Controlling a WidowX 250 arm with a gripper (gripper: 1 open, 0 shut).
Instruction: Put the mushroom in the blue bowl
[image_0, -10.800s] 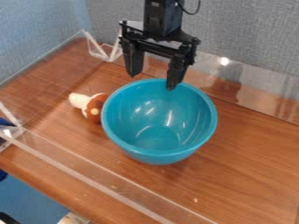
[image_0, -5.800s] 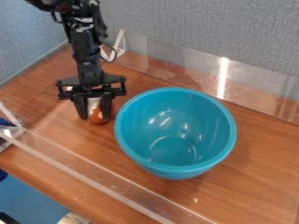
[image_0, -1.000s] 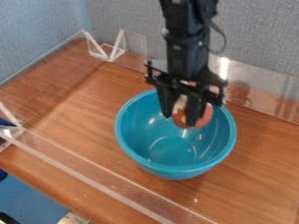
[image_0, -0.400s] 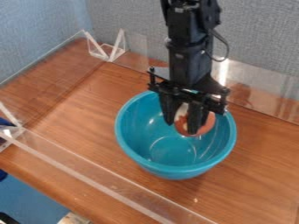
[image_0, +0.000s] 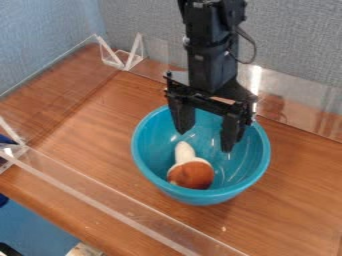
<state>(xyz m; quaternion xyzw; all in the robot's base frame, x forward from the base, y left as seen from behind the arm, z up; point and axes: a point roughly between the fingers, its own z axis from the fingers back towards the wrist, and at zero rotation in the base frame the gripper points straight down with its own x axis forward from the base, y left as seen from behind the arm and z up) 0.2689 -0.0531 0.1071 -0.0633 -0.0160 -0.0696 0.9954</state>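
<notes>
The mushroom (image_0: 189, 170) lies on its side at the bottom of the blue bowl (image_0: 152, 157), its reddish-brown cap toward the near rim and its pale stem pointing away. My gripper (image_0: 206, 128) hangs straight down above the bowl's far half, open, with its two dark fingers (image_0: 179, 117) spread wide and nothing between them. The mushroom rests below and slightly in front of the fingertips, apart from them.
The bowl sits on a wooden tabletop (image_0: 80, 110) enclosed by low clear acrylic walls (image_0: 94, 195). A blue-grey fabric backdrop (image_0: 54, 30) stands behind. A small clear bracket (image_0: 131, 55) stands at the back left.
The gripper was shut on the mushroom over the bowl; its fingers have now spread open and the mushroom has dropped to the bowl's bottom. The arm rose a little and shifted slightly left.
</notes>
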